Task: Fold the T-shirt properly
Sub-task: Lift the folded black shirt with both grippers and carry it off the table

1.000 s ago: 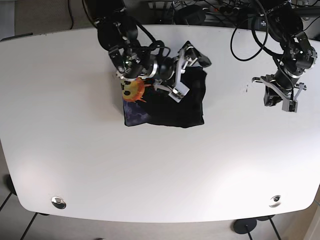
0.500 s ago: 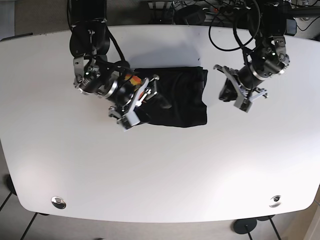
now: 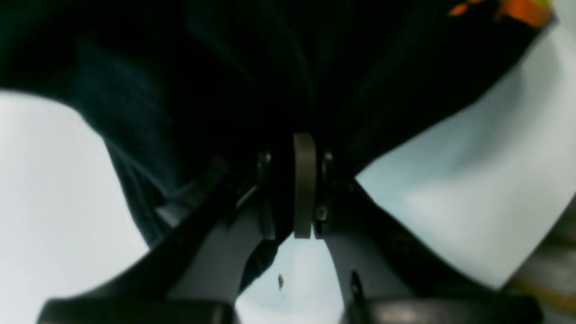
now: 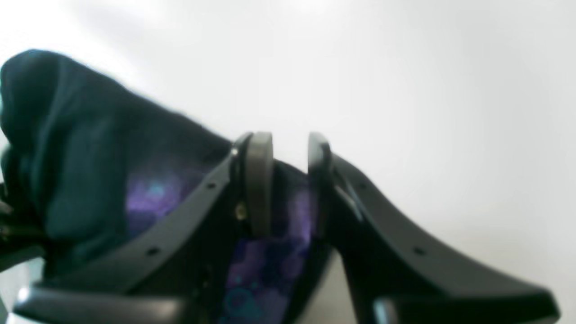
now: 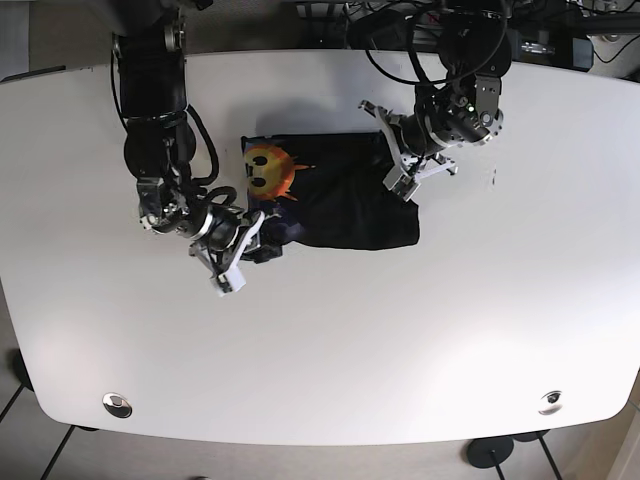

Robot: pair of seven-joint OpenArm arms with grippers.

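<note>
A black T-shirt (image 5: 345,200) lies folded at the middle of the white table (image 5: 400,350), with an orange sun print (image 5: 265,170) at its upper left. My left gripper (image 5: 398,175) is at the shirt's right upper edge. In the left wrist view it (image 3: 299,148) is shut above the black cloth (image 3: 252,81). My right gripper (image 5: 250,248) is at the shirt's lower left corner. In the right wrist view its jaws (image 4: 290,153) stand narrowly apart with purple-printed cloth (image 4: 288,234) between them.
Two metal bolts (image 5: 117,404) (image 5: 549,402) sit near the table's front edge. Cables and equipment (image 5: 420,20) lie behind the back edge. Both arms reach in from the back, the right-wrist arm (image 5: 150,110) along the left.
The left gripper moved from beside the shirt to above its right edge, still closed. The right gripper slid to the lower left corner and narrowed, uncovering the sun print.
</note>
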